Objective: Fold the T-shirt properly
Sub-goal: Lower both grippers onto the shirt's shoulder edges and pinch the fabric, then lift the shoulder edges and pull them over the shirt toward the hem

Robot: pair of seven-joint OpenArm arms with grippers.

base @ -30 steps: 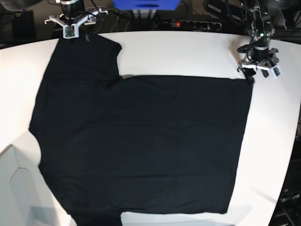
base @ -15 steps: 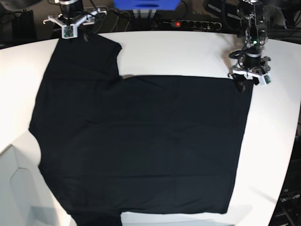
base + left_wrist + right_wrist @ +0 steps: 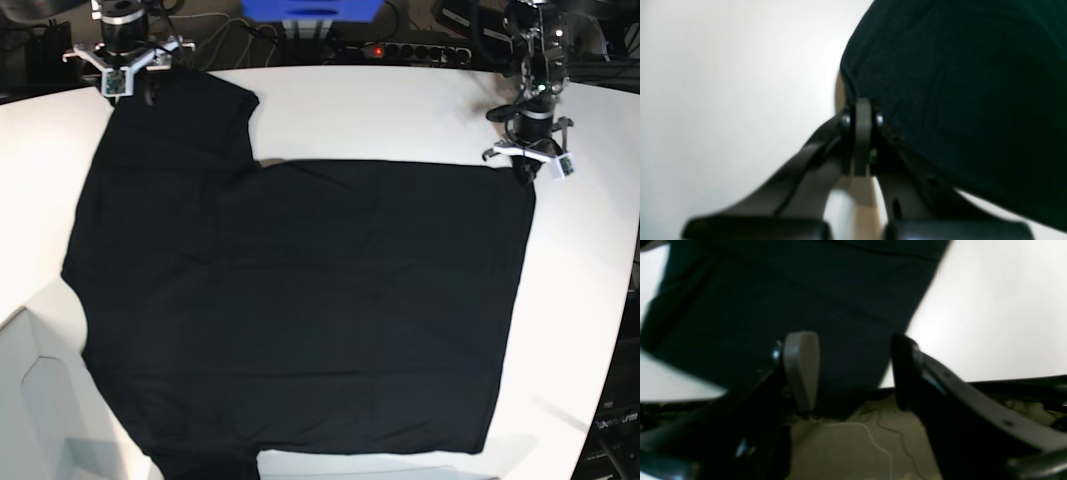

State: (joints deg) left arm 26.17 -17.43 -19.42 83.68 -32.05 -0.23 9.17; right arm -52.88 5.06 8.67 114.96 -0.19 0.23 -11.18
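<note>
The black T-shirt [image 3: 300,300] lies spread flat on the white table [image 3: 400,110], one sleeve reaching to the far left. My left gripper [image 3: 527,170] stands at the shirt's far right corner. In the left wrist view its fingers [image 3: 863,133] are pressed together, shut on the T-shirt's [image 3: 957,83] edge, which curves up off the table there. My right gripper [image 3: 130,88] hovers at the sleeve's far end. Its pads [image 3: 800,366] stand partly open, with the T-shirt's sleeve [image 3: 790,290] lying between and beyond them at the table's rim.
A power strip [image 3: 405,50] with a red light, a blue box [image 3: 310,10] and cables sit behind the table's far edge. The table's right edge runs close to the left gripper. Floor and a white cable [image 3: 870,436] show below the sleeve end.
The left gripper has shut on the shirt's far right corner. The right gripper has shifted left along the sleeve's end and opened a little wider.
</note>
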